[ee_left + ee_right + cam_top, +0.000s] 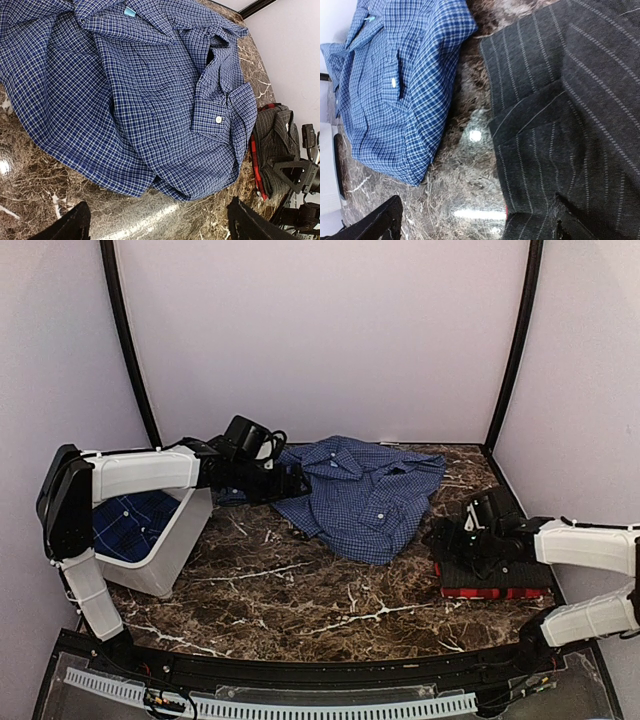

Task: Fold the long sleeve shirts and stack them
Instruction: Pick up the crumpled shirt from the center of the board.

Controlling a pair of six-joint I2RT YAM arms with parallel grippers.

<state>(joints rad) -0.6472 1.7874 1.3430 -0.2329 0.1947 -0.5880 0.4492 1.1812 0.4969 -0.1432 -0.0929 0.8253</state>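
Note:
A blue-and-white check shirt [362, 496] lies crumpled and unfolded at the middle of the marble table [300, 600]. My left gripper [293, 484] hovers open at its left edge. In the left wrist view the shirt [135, 95] fills the frame above the spread gripper [160, 231], which holds nothing. At the right a folded black pinstripe shirt [478, 568] lies on a red-and-black plaid shirt [495, 592]. My right gripper [442, 540] is open over the stack's left edge. In the right wrist view one of its fingers [580, 226] is over the pinstripe cloth [560, 100], the other [375, 226] over bare marble.
A white plastic bin [172, 552] stands tilted at the left under my left arm, with dark blue plaid cloth [135, 520] inside. Black frame posts [512, 350] rise at the back corners. A strip of bare marble [470, 165] separates the blue shirt [395, 85] from the stack.

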